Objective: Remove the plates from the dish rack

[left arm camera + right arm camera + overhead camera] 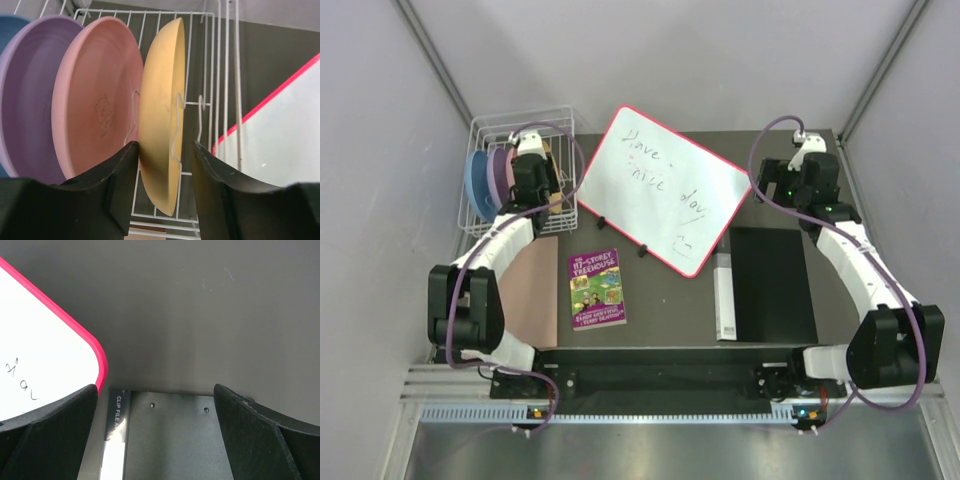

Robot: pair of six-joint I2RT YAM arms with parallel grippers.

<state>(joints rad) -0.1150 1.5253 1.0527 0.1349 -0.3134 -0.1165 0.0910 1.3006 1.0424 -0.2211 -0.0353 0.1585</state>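
Though walls [720, 60] are pale, tbl top [660, 300] is dark.

A red-framed white whiteboard [665, 190] with handwriting lies at centre. A purple paperback book [597, 288] sits below-left, a black clip file [770, 285] right, and a brown flat sheet [532, 290] lower left.
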